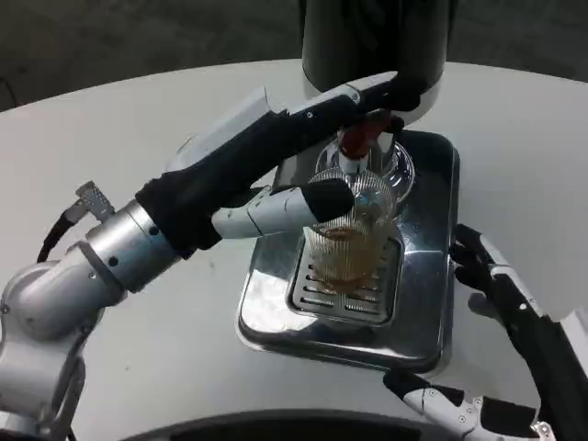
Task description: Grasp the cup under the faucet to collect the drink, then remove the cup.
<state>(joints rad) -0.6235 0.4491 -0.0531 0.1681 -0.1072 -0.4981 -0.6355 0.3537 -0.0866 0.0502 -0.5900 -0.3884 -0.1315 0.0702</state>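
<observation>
The cup [349,246], a ribbed clear glass with amber drink in its lower part, stands on the slotted grate [342,296] of the steel drip tray [432,303], directly below the faucet [360,140], so that whatever runs out falls into it and any spill goes through the slots. The left robot hand [308,188] reaches in from the left: one finger lies against the cup's left side near the rim, apparently steadying it, while another stretches up along the red tap lever at the dispenser [377,41], probably to keep the drink flowing; whether it truly grips the cup I cannot tell, since the far side is hidden. By my judgement the filling is partway and the cup is not ready to come out. The right robot hand [501,294] hovers open beside the tray's right edge, fingers apart and holding nothing, seemingly waiting. Around them is the white bench [138,119]. The faucet overhangs the cup's rim, and the left forearm crosses the tray's left side, so the cup would best leave forward or to the right, low under the spout.
</observation>
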